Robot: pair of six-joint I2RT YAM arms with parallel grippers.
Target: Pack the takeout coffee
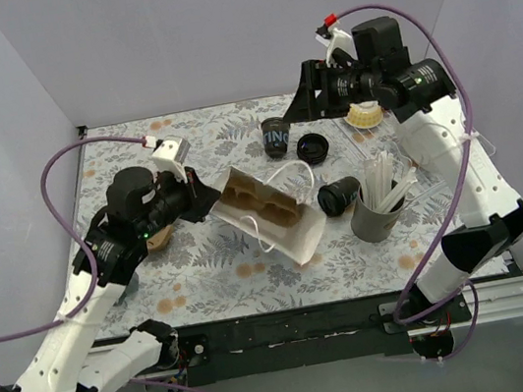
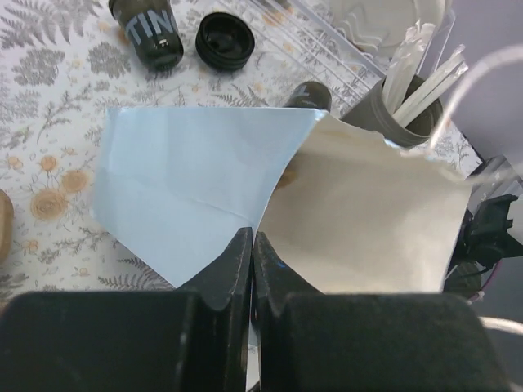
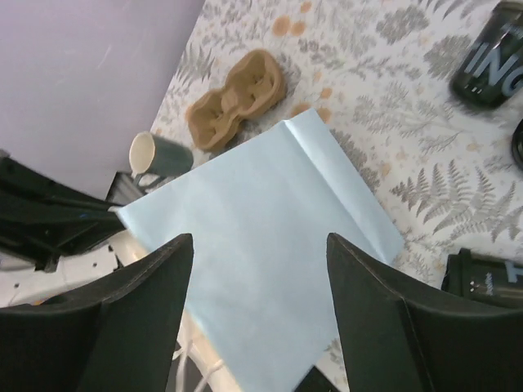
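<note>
One takeout coffee cup (image 1: 277, 136) (image 2: 151, 33) stands upright at the back of the table, with a loose black lid (image 1: 313, 147) (image 2: 225, 37) beside it. A second cup (image 1: 338, 196) (image 3: 482, 278) lies on its side by the white paper bag (image 1: 282, 228) (image 2: 196, 180) (image 3: 253, 237). The bag is held up above mid-table with a brown cup carrier (image 1: 255, 205) inside its mouth. My left gripper (image 1: 204, 197) (image 2: 252, 238) is shut on the bag's rim. My right gripper (image 1: 290, 109) (image 3: 258, 241) hangs open over the bag, just beside the upright cup (image 3: 494, 57), holding nothing.
A grey holder (image 1: 375, 218) (image 2: 380, 110) with white utensils stands right of the bag. A clear tray with a pale stack (image 1: 365, 115) sits at the back right. Another brown carrier (image 3: 237, 98) and a grey mug (image 3: 155, 153) lie near my left arm.
</note>
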